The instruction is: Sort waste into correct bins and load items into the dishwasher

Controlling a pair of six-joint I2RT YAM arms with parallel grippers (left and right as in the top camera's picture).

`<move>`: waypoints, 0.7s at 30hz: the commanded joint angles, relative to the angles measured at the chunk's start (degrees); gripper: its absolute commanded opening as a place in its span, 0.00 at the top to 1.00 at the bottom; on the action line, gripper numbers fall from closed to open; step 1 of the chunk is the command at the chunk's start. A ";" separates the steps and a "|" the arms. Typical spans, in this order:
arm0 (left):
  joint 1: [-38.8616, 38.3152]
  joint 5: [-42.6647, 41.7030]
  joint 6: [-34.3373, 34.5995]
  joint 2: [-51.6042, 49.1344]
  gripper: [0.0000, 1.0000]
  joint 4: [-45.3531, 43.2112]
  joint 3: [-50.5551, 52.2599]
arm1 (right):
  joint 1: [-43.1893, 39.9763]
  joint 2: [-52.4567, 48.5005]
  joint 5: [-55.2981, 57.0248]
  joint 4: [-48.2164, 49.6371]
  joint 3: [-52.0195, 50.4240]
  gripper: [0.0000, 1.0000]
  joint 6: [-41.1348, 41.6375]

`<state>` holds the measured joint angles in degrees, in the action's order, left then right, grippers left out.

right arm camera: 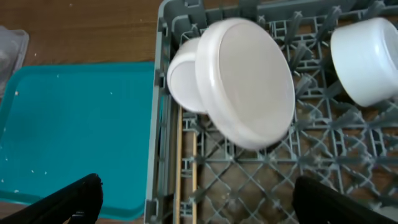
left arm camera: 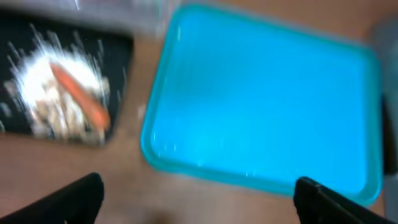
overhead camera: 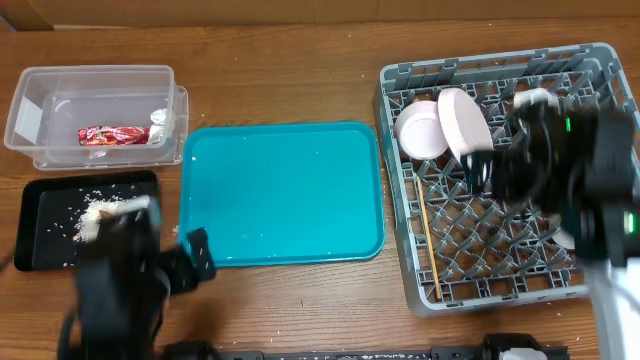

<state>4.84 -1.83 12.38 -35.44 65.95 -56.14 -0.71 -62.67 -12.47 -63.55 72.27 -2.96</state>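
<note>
Right wrist view shows the plate (right arm camera: 245, 81) racked in the dishwasher (right arm camera: 155, 124), both arms' jaws wide and empty, so any retreat should probably go straight up, clear of it.

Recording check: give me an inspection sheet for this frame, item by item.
Surface: wooden table.
Job's things: red wrapper and foil ball in clear tub; rice and carrot in black tray; plate, bowl, another white vessel and chopsticks in grey rack.
Clutter: teal tray with white specks.
Grippers: left gripper jaws open, empty; right gripper jaws open, empty, over the rack.
Cables: black loops on the right arm.
Surroundings: tan strip beyond the far edge, unidentifiable.
</note>
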 commanded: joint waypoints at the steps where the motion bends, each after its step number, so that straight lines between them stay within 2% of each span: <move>1: -0.37 0.31 0.35 10.51 0.00 -4.50 2.91 | -0.22 6.95 1.77 -0.72 -8.68 0.00 -0.07; 3: -0.37 -0.02 0.92 14.49 0.00 -6.27 2.93 | -0.22 9.18 1.79 -2.91 -10.45 0.00 -0.07; 7: -0.37 0.11 0.92 19.21 0.00 -4.15 2.95 | -0.22 10.49 1.77 -8.79 -11.15 0.00 -0.07; 14: -0.37 0.31 0.92 19.39 0.00 4.48 3.06 | -0.22 9.44 1.77 -9.68 -11.15 0.00 -0.07; 21: -0.37 0.31 1.16 19.39 0.00 4.57 3.17 | -0.22 6.64 1.77 -9.66 -11.15 0.00 -0.07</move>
<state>4.84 -1.72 13.15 -16.27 70.72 -53.43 -0.73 -55.22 -11.14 -73.38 61.36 -3.01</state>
